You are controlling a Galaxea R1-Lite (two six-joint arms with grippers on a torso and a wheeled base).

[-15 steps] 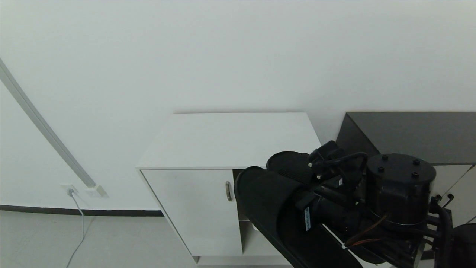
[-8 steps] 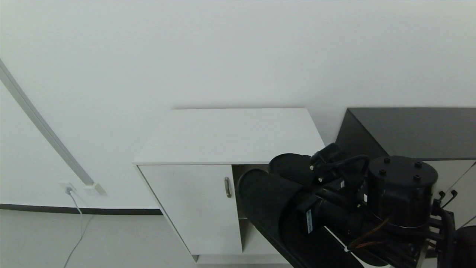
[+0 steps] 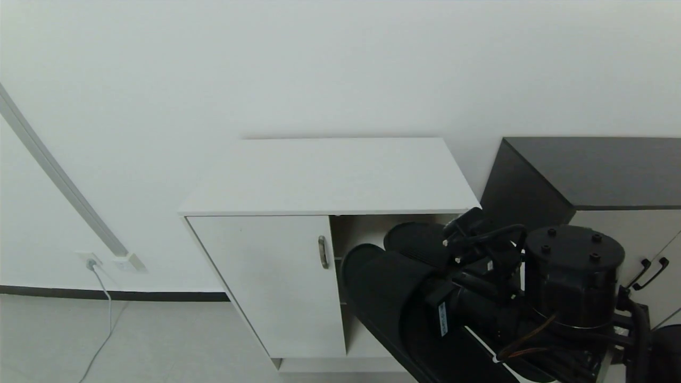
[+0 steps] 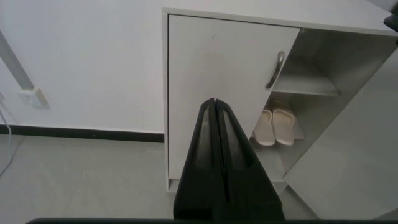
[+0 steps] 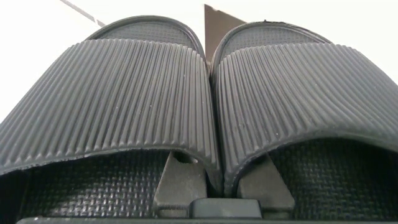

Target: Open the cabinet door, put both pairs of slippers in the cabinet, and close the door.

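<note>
Your right end effector clamps the black slippers, just before the white cabinet's open right side | left end effector pressed shut, empty | cream slippers lie inside on a shelf | left door closed

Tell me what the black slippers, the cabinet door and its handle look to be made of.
Black slippers: likely soft rubber or foam, matte; the straps are moulded in fine ridges and the footbeds carry a woven-like texture. Cabinet door: probably laminated board, smooth matte white, no grain. Handle: looks like metal, grey with a dull sheen; coated plastic cannot be ruled out.
</note>
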